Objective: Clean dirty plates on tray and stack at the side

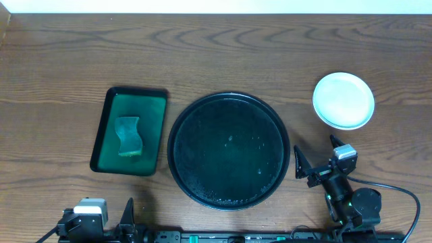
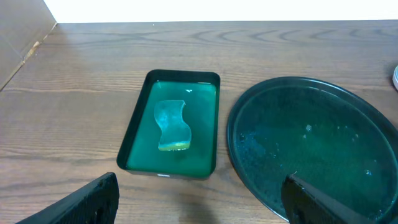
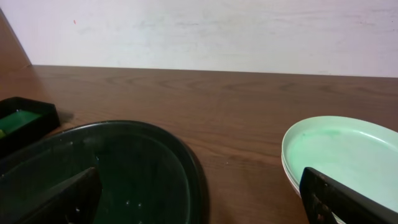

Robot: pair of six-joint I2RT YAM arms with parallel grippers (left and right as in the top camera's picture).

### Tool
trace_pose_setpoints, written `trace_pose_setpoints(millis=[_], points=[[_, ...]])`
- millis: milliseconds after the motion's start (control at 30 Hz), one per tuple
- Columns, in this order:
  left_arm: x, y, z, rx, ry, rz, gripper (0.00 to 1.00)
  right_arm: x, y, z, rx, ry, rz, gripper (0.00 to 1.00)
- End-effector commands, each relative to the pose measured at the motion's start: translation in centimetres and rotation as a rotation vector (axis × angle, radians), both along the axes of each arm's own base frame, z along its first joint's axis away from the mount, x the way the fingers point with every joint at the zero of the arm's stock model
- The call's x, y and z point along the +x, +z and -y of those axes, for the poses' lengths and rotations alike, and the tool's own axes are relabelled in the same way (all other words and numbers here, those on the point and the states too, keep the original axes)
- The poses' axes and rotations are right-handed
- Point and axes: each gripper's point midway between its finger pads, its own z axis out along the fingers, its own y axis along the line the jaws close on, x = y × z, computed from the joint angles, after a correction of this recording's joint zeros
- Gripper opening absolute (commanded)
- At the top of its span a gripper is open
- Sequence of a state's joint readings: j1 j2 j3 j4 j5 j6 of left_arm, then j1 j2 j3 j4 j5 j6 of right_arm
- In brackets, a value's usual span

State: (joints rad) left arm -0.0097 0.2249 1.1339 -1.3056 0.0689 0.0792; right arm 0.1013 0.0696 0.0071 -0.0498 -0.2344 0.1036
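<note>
**Plates stacked beside the black tray, both hands released**

The plates [image 1: 343, 100] sit in a stack on the bench [image 1: 223, 54], off the black tray [image 1: 228, 150] and to its right. The top plate shows a faint green tint. The black tray's glossy surface is speckled with droplets. The right hand [image 1: 315, 152] hovers just beside the tray's right rim, fingers spread, grasping nothing. The left hand [image 2: 202, 182] is likewise released. A sponge [image 1: 129, 135] lies in the green tray [image 1: 101, 138]

1. Small rectangular green tray [image 1: 152, 128], dark rim, lies flat on the surface [image 1: 223, 54], left of centre.
2. Sponge [image 1: 129, 136], pale green with a waisted outline, lies inside it, yellowish along the near edge.
3. Surface is dark brown wood grain.
4. White wall [image 3: 217, 31] stands along the far edge.
</note>
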Motion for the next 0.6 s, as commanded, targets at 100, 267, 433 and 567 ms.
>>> trace_pose_setpoints(millis=[100,267,433,567], points=[[-0.10,0.29,0.06,-0.002,-0.005,0.009,0.84,-0.01,-0.11,0.09,0.014,-0.006,-0.007,0.99],[-0.10,0.29,0.06,-0.002,-0.005,0.009,0.84,-0.01,-0.11,0.09,0.014,-0.006,-0.007,0.99],[-0.09,0.30,-0.29,0.008,0.013,0.009,0.84,-0.01,-0.11,0.09,0.014,-0.006,-0.007,0.99],[0.17,0.69,-0.33,0.009,0.015,0.028,0.84,-0.01,-0.10,0.09,0.014,-0.006,-0.007,0.99]])
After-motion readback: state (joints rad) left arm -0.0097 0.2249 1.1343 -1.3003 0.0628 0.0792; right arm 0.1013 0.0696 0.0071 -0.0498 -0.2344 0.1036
